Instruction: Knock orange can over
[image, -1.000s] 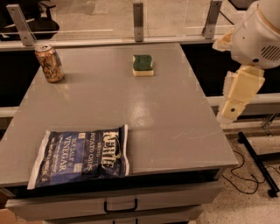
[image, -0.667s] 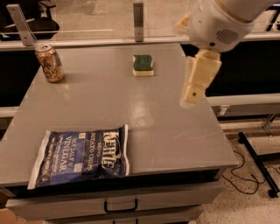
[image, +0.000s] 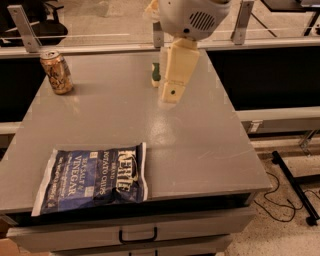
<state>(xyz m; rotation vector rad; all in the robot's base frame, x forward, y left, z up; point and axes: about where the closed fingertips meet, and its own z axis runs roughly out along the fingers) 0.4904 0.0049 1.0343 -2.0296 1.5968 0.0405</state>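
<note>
The orange can (image: 56, 72) stands upright at the far left of the grey table (image: 200, 130), shiny orange-gold with pale markings and a silver top. My gripper (image: 171, 95) hangs from the cream arm above the far middle of the table, well to the right of the can and not touching it. Its tip points down at the tabletop.
A dark blue chip bag (image: 92, 179) lies flat at the near left of the table. A green sponge (image: 155, 74) sits at the far middle, mostly hidden behind my arm. A railing with metal posts (image: 22, 29) runs behind the table. Drawers (image: 137, 234) are below the front edge.
My arm has swung left from beyond the table's right edge to over the far middle, now covering the sponge. The can and chip bag have not moved.
</note>
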